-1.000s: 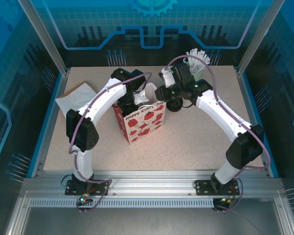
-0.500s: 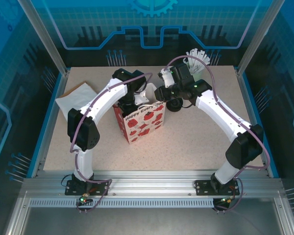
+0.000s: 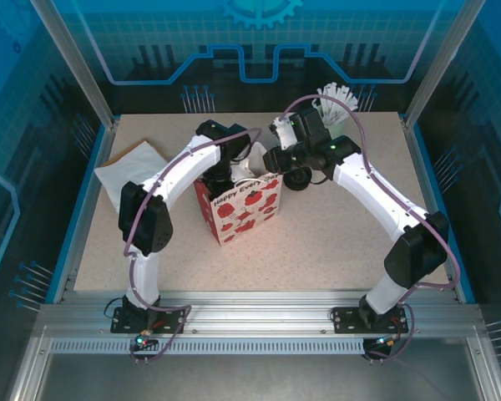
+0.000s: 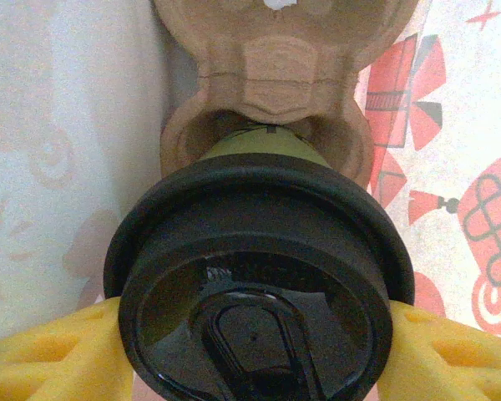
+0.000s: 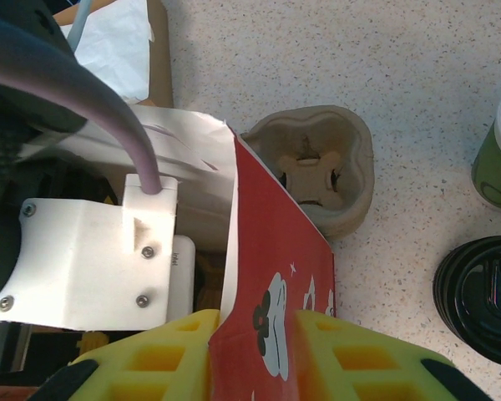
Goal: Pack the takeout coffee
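Observation:
The takeout coffee [image 4: 259, 209], an olive-green cup under a black lid, stands inside the strawberry-print paper bag [image 3: 238, 209], its base in a slot of a brown pulp carrier [image 4: 275, 67]. My left gripper [image 4: 255, 351] reaches down into the bag, and its yellow fingers [image 4: 50, 355] press the lid's rim from both sides. My right gripper [image 5: 255, 351] is partly open around the bag's red side wall [image 5: 271, 251] near its top edge, just right of the left wrist. In the top view the right gripper [image 3: 271, 163] sits at the bag's far right corner.
A second pulp carrier [image 5: 317, 167] lies on the table behind the bag. A black lid [image 5: 484, 301] and a green cup [image 5: 497, 159] stand to its right. A cup of white sticks [image 3: 334, 100] is at the back, and flat paper [image 3: 125, 167] lies at the left.
The left arm's elbow and forearm have shifted slightly to the right over the bag. The right arm and the bag have stayed in place.

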`<state>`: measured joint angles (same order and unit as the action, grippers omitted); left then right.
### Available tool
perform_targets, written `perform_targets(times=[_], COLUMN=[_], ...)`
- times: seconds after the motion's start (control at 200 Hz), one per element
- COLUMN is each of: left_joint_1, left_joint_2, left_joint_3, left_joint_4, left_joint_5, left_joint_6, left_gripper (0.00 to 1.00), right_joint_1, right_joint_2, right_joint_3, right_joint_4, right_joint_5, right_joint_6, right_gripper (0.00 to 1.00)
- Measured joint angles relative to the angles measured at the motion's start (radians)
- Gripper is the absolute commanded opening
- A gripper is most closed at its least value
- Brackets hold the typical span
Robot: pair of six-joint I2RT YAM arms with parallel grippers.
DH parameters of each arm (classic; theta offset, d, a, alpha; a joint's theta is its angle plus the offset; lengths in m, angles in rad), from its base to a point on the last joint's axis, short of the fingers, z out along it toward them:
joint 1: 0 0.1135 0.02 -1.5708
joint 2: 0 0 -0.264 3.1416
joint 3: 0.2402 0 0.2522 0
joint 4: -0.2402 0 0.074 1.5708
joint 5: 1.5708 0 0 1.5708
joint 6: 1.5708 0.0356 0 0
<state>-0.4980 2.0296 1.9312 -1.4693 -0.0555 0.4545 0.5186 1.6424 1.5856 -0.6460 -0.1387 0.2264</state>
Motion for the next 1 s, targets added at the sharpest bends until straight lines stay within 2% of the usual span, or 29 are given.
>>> perform_targets(times=[1.0], left_joint_1=[0.0], left_joint_2=[0.011], left_joint_3=[-0.043], left_joint_4=[0.044], left_joint_5=[0.003], left_joint_6=[-0.003], left_gripper=[0.48], right_joint_1=[0.007], right_joint_2=[0.007], right_joint_3=[0.0], right_joint_4=[0.002], right_joint_5=[0.0], right_joint_6=[0.0], right_gripper=[0.29])
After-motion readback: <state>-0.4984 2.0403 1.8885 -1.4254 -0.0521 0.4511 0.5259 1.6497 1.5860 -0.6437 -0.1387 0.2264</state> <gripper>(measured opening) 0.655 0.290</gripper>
